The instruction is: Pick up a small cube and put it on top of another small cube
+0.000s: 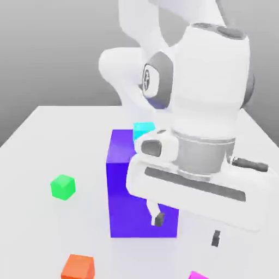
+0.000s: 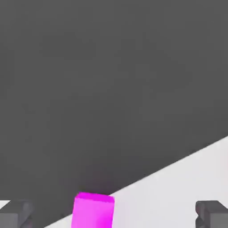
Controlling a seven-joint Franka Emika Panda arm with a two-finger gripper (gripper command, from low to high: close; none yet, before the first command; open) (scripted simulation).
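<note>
A: Count of objects on the bench (image 1: pixel 49 125)?

B: Five. One magenta cube (image 1: pixel 198 275) at the near edge, cut off by the exterior view's lower border. One green cube (image 1: pixel 63 187) toward the exterior view's left side, standing alone. One orange cube (image 1: pixel 78 267) near the near edge, in front of the green one. One cyan cube (image 1: pixel 144 130) on top of the big blue-violet block (image 1: pixel 122 185), partly covered by the arm. One block, mid-bench.

A: End effector?

B: Gripper (image 1: pixel 187 229) released: two dark fingertips (image 1: pixel 158 219) well apart, nothing between them. It hangs above the bench, in front of the block's near face. In the hand view the magenta cube (image 2: pixel 93 209) sits between the two fingertips (image 2: pixel 213 213), nearer one of them, touching neither.

A: Edges, open room?

B: Magenta cube lies close to the bench edge, shown as a diagonal line against dark ground in the hand view. Bare surface all around the green cube; block is its nearest neighbour, still apart. Block stands between green cube and arm.
</note>
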